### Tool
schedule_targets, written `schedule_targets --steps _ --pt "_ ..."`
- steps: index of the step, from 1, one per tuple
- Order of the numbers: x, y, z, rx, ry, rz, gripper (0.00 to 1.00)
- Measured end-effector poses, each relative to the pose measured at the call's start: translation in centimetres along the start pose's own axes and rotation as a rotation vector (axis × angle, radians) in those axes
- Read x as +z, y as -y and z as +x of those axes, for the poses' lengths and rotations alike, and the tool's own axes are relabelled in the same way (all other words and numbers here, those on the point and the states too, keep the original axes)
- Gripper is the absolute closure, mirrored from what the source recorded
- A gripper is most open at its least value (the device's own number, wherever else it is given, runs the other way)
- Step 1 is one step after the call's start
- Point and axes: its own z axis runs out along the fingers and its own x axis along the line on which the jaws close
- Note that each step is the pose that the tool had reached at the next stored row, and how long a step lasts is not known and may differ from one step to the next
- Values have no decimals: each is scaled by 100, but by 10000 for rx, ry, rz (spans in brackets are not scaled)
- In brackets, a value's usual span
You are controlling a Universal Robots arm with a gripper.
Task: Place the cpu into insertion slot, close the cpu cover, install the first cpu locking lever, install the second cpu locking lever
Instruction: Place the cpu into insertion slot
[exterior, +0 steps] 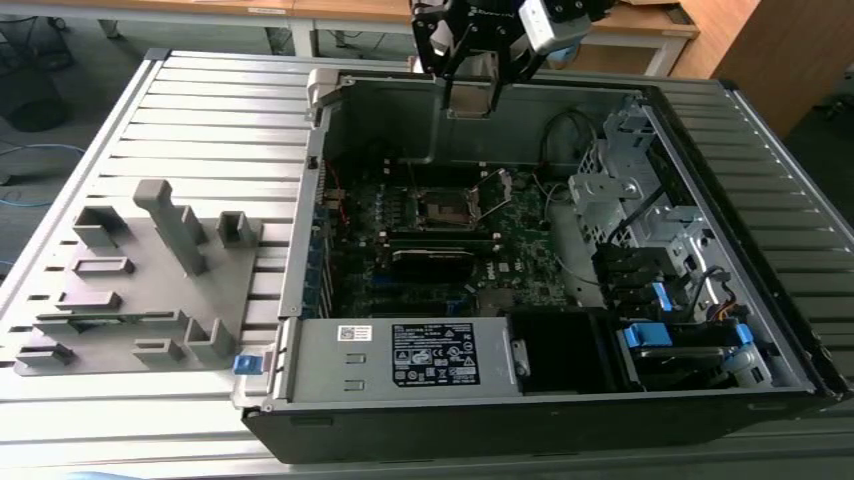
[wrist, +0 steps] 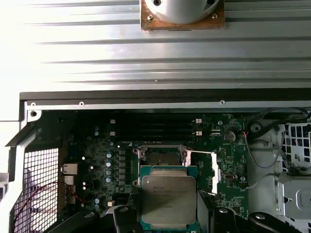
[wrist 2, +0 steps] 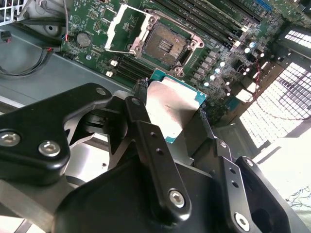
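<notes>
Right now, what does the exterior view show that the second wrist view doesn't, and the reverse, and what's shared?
Exterior view: the whole open computer case, its labelled power-supply box and a grey parts holder on the slatted table. Second wrist view: the cpu held in the gripper, silver top showing. Shared: the gripper above the motherboard and the empty insertion slot with the cpu cover open.

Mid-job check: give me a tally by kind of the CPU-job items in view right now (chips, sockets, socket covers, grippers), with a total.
cpu: 1
insertion slot, empty: 1
cpu cover, swung open: 1
gripper, shut on the cpu: 1
Total: 4
</notes>
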Motion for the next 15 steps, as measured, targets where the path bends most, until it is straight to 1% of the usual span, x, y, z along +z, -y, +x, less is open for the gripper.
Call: schedule_targets --steps 5,10,15 --pt "30 3 -1 0 -1 2 46" --pt "35 3 -1 0 0 1 46" --pt "53 5 -1 0 -1 2 46"
